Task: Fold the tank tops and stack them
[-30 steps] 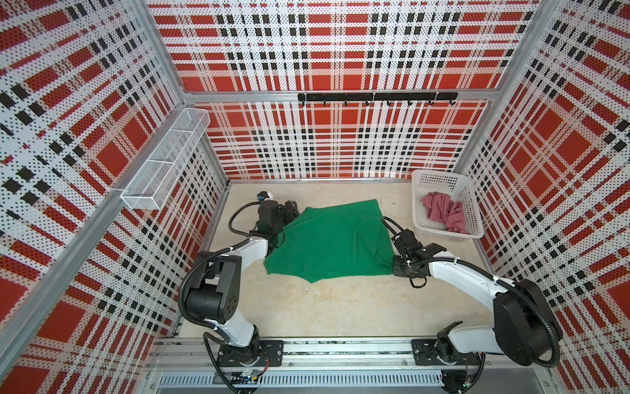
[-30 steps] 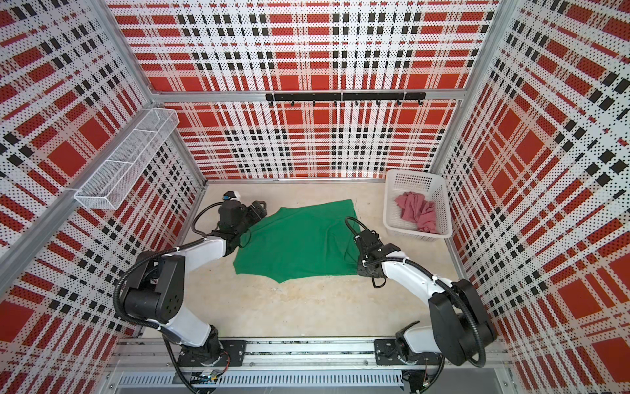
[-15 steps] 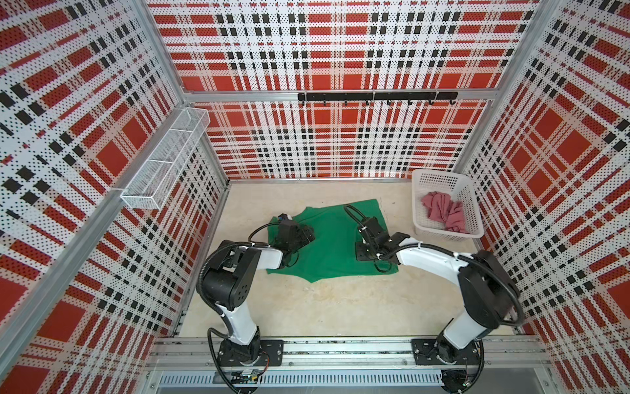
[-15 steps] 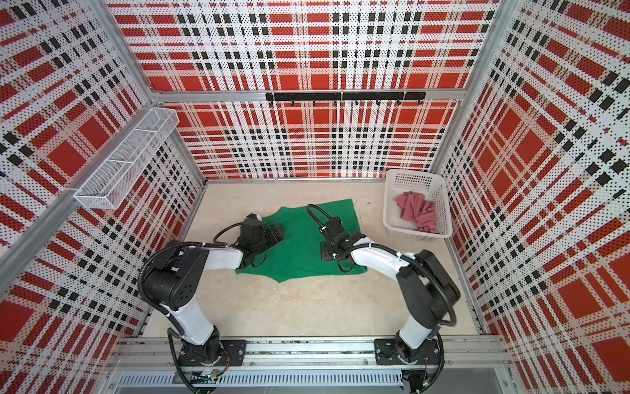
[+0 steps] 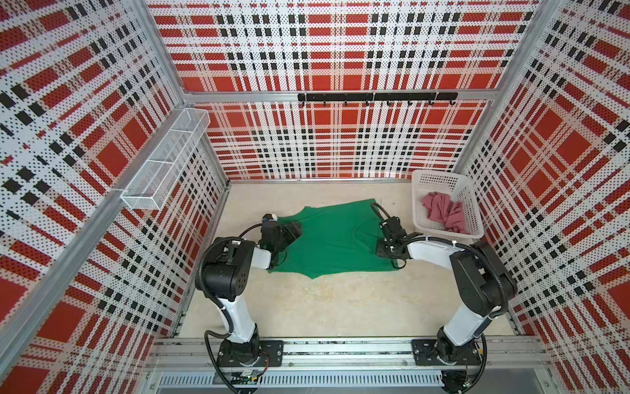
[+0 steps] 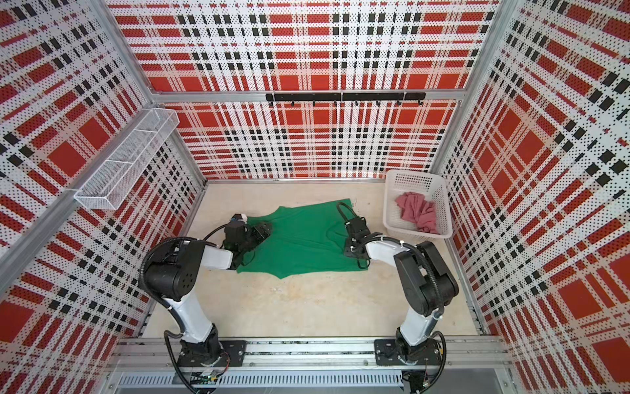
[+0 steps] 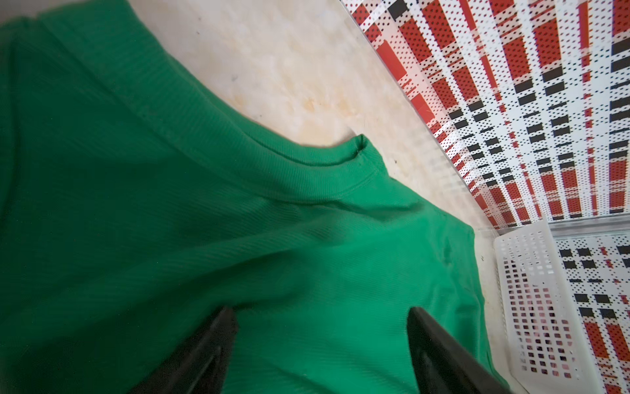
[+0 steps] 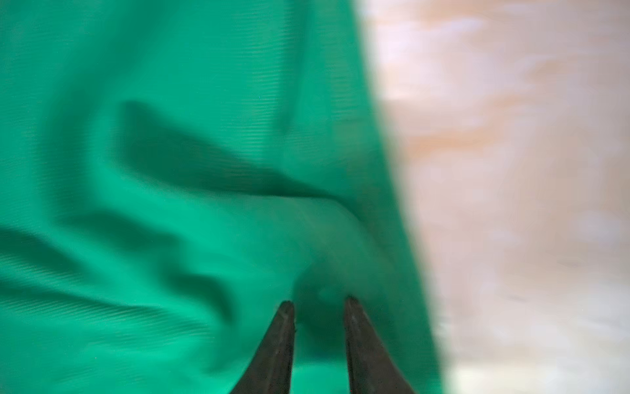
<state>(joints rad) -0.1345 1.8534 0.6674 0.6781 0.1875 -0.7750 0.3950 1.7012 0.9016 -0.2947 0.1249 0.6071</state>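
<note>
Green ribbed cloth, the green tank top, was spread nearly flat on the table between the two arms, with a few soft ridges in it. It was judged to be light, limp and a little stretchy. It would sag and crease when lifted, and would drag on the table rather than slide as one piece. The stitched hems, the strap ends and the corners were judged the best places for it to be pinched, at two points at once.

The left gripper was held wide open, low over the cloth near its left edge, with nothing in it. The right gripper was parted only a little, near the right edge, over a raised ridge. No cloth was seen clamped between its jaws, though that view was blurred.

The pink tank top was lying crumpled in the white basket at the back right, near the green one but apart from it. Nothing else was seen in the basket. Nothing was seen in the wire shelf on the left wall.
</note>
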